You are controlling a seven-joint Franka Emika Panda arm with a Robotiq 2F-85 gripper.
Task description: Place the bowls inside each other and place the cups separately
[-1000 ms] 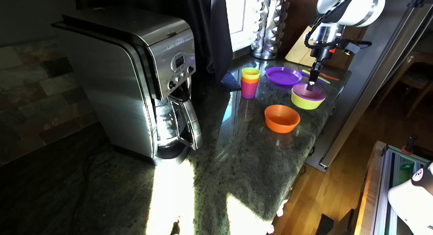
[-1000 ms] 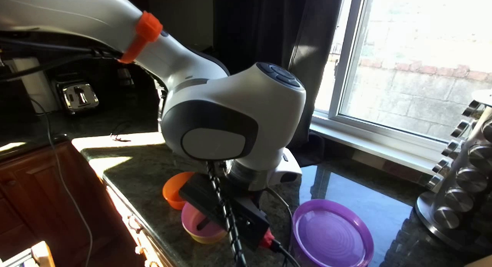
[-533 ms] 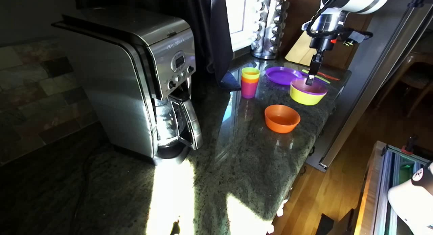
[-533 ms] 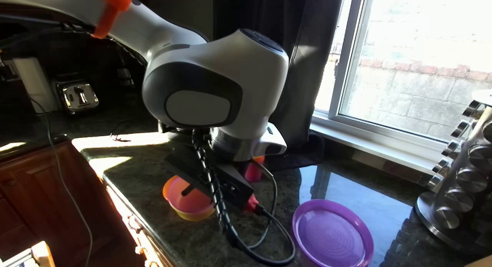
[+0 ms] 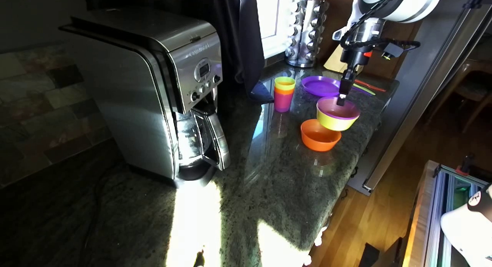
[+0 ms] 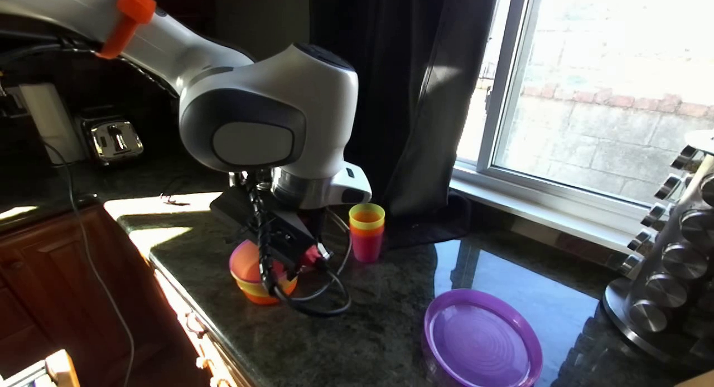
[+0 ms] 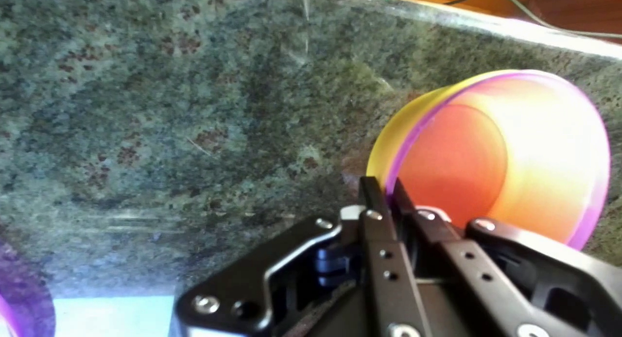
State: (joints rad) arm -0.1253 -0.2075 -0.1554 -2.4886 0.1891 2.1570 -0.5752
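The gripper (image 7: 384, 185) was clenched on the rims of the purple bowl (image 5: 329, 107) and the lime bowl (image 5: 335, 124) together, one jaw inside the walls and one outside. The purple bowl was nested in the lime one, its edge showing just above the other's. In both exterior views this pair was partly above the orange bowl (image 5: 317, 144), which stood upright on the counter (image 5: 276, 182); whether the lime bowl touched it could not be told. In the wrist view the floor of the pair looked reddish orange. The cups (image 6: 367, 242) stood upright, apart from the bowls and near the dark curtain (image 6: 401, 97), fitted into one another in a single stack: the lime cup (image 6: 367, 224) uppermost, the orange cup (image 6: 367, 232) between, the pink cup (image 6: 367, 250) at the bottom. A purple plate (image 6: 482, 342) lay on the counter, with thin orange and lime utensils (image 5: 369, 85) just beside it in an exterior view. A metal spice rack (image 5: 305, 32) stood near the window (image 6: 602, 86). A coffee maker (image 5: 142, 94) stood well apart from the bowls, with patches of sunlight (image 5: 198, 224) on the counter just beside it.
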